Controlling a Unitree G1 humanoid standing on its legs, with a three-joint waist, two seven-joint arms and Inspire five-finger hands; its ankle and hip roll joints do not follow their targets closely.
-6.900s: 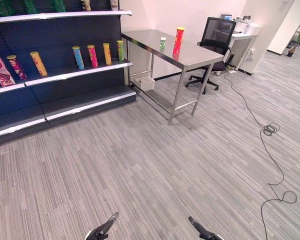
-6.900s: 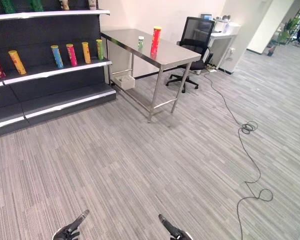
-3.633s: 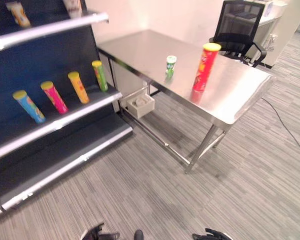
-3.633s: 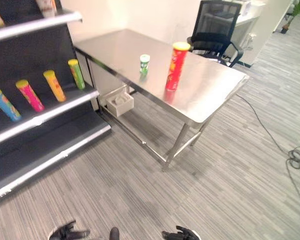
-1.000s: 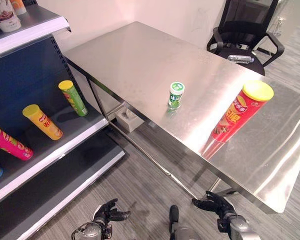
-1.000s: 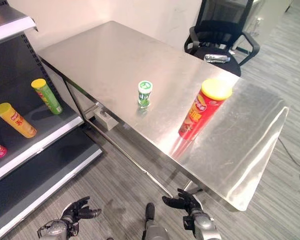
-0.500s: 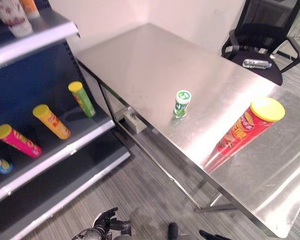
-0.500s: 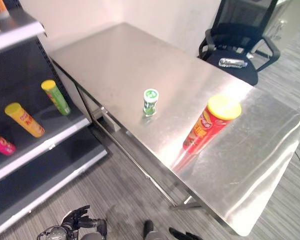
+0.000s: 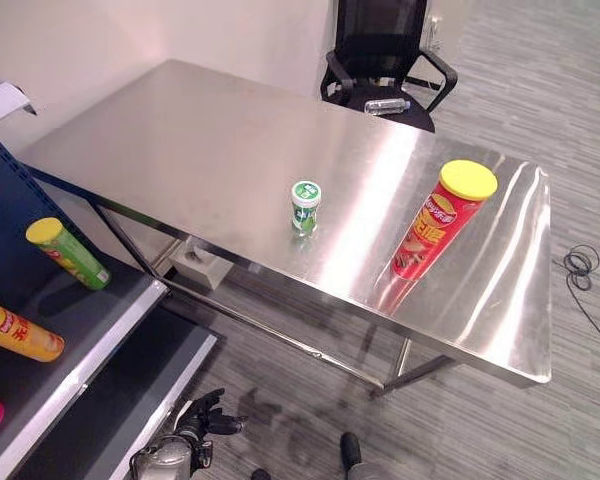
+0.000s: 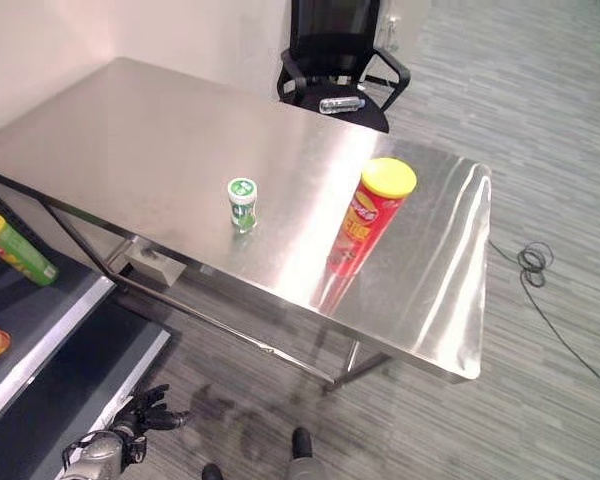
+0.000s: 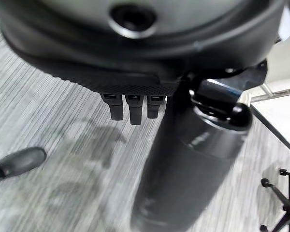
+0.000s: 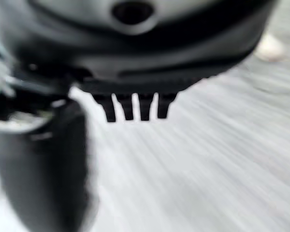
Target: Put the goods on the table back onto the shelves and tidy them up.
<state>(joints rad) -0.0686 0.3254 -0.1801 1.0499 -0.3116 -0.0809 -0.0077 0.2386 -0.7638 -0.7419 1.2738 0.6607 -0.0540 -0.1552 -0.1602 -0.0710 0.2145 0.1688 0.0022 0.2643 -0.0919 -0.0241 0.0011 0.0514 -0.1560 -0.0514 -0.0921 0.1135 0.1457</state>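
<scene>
Item 1, steel table (image 9: 230,150): I am now standing close against its long edge and looking down on it. Seconds ago it was sitting well across the floor from me, so the approach is finishing. Half a second ago the view was also taking in the shelf rows beside it; the camera is swinging toward the table's chair end.

Item 2, tall red can with yellow lid (image 9: 442,220): standing upright on the table, toward its open end, well in from the near edge. It is holding the same spot on the table as before.

Item 3, small green-and-white tub (image 9: 305,206): standing upright near the table's middle, apart from the red can, also unmoved.

Item 4, shelf unit (image 9: 75,340): sitting just beside the table's other end, carrying a green can (image 9: 68,254) and an orange can (image 9: 18,331) standing on its middle board.

Item 5, office chair (image 9: 385,50): pushed in at the table's far side, a clear bottle (image 9: 385,105) lying on its seat.

Item 6, my left hand (image 9: 195,425): hanging low below the table's near edge, fingers loosely spread, holding nothing.

Item 7, my right hand (image 12: 130,104): showing over bare floor, short finger ends straight, gripping nothing.

Judgement: both goods are waiting on the table; reaching for one is likely next.
</scene>
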